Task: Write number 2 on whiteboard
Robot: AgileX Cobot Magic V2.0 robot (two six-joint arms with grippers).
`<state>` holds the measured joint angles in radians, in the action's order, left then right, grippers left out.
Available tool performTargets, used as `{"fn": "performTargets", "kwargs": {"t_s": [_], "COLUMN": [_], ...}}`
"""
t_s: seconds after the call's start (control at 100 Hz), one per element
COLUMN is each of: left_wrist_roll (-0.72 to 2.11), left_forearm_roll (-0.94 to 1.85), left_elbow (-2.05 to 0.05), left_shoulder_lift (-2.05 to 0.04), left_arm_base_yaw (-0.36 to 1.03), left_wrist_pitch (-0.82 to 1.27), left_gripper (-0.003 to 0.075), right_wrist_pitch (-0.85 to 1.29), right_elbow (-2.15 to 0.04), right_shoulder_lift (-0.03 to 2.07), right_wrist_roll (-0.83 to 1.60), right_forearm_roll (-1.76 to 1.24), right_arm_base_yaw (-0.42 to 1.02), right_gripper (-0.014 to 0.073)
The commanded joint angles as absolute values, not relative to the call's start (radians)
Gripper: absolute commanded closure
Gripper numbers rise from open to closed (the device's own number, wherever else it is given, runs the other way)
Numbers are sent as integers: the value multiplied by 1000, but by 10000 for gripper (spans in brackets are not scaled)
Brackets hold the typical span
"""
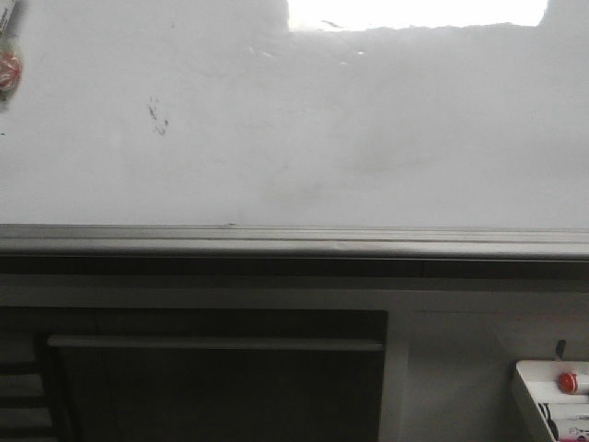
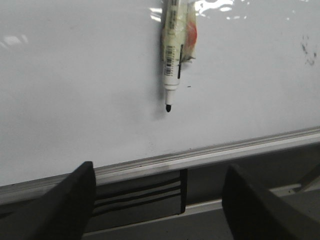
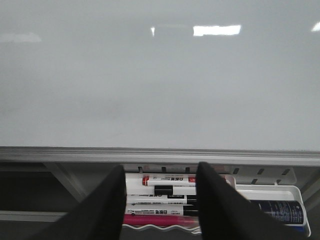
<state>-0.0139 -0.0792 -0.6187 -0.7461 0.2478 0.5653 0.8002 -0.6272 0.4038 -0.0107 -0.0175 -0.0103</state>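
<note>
Hanging upright on whiteboard (image 2: 75,100), marker (image 2: 172,55) – tip down, both arms' fingers released

Both the left gripper (image 2: 160,210) and right gripper (image 3: 160,210) show plain matte black, wedge-shaped fingers with smooth unmarked surfaces.

Whiteboard (image 1: 304,138): large, glossy, white, upright, filling the upper front view. Surface faintly smeared, with bright glare patch along top edge. Grey metal rail running full width along bottom edge. Small dark smudge marks at upper left. Number 2: not found anywhere on the board in front view or either wrist view; surface unmarked apart from smudges.
</note>
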Motion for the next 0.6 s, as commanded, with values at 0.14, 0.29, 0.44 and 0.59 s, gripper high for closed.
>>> {"fn": "performTargets", "kwargs": {"t_s": [0.14, 0.29, 0.44, 0.59], "left_wrist_roll": [-11, -11, -16, -16], "left_forearm_roll": [-93, -117, -95, -84], "left_elbow": [-746, -802, -851, -873], "left_shoulder_lift": [-967, -1073, -1138, -1186], "left_arm_base_yaw": [275, 275, 254, 265], "left_wrist_pitch": [420, 398, 383, 363], "left_gripper": [226, 226, 227, 227], "right_wrist_pitch": [723, 726, 733, 733], "right_elbow": [-652, -652, -652, -652], "right_shoulder_lift": [419, 419, 419, 419], "right_wrist_roll": [0, 0, 0, 0], "right_forearm_roll": [-18, -18, -18, -18], "right_arm_base_yaw": [-15, -15, -15, -15], "right_gripper": [303, 303, 303, 303]}}
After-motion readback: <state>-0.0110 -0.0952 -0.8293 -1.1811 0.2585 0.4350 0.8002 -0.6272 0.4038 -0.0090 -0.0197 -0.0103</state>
